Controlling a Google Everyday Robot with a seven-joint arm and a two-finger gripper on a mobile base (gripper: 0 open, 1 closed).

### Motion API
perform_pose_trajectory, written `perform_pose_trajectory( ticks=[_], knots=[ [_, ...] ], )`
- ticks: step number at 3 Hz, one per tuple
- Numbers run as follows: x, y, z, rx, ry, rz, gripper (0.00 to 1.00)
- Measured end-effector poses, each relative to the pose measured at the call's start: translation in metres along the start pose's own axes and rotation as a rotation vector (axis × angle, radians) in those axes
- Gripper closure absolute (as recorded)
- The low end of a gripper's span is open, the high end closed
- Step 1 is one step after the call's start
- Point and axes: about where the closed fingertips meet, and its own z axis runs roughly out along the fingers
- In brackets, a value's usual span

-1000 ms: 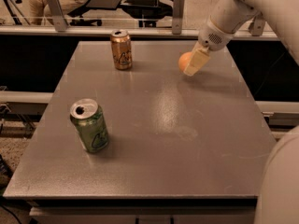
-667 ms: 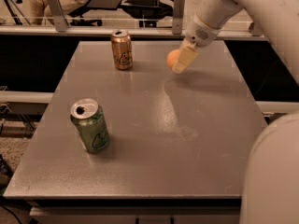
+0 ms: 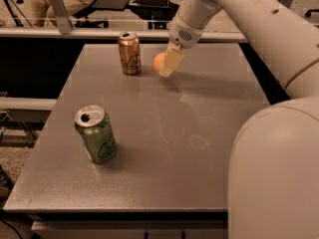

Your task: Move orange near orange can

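Gripper over the far part of the table, a little right of centre. Jaws clamped on the orange. Only the near finger shows plainly: pale, flat, slanting down and to the left across the fruit's right side. Far finger hidden behind the fruit and the near one.

Orange: only the left part of it visible, peeking out past the finger's left edge. Right part covered. Cannot tell whether its underside touches the tabletop or hangs just above; the finger tip sits low, near the surface, with a dark shadow beside it.

Orange can upright just beside the orange on its left, a narrow strip of table between them, not touching. Silver top, dark looping logo facing the camera.

Green can upright in the near-left part of the table, well apart from both, opened top visible.

Grey table with faint smudges near centre.

White arm enters from upper right, cut off by the frame's top edge. Robot's rounded body fills the lower right and hides the table's near-right corner.
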Motion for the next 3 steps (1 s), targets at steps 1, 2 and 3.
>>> perform_pose_trajectory(
  ticks=[1,2,3],
  knots=[
    [-0.018,-0.004,0.012,0.002,-0.002,-0.024,0.79],
    [-0.026,-0.006,0.023,-0.008,-0.003,-0.025,0.56],
    [-0.032,-0.006,0.032,-0.02,-0.003,-0.028,0.32]
  ],
)
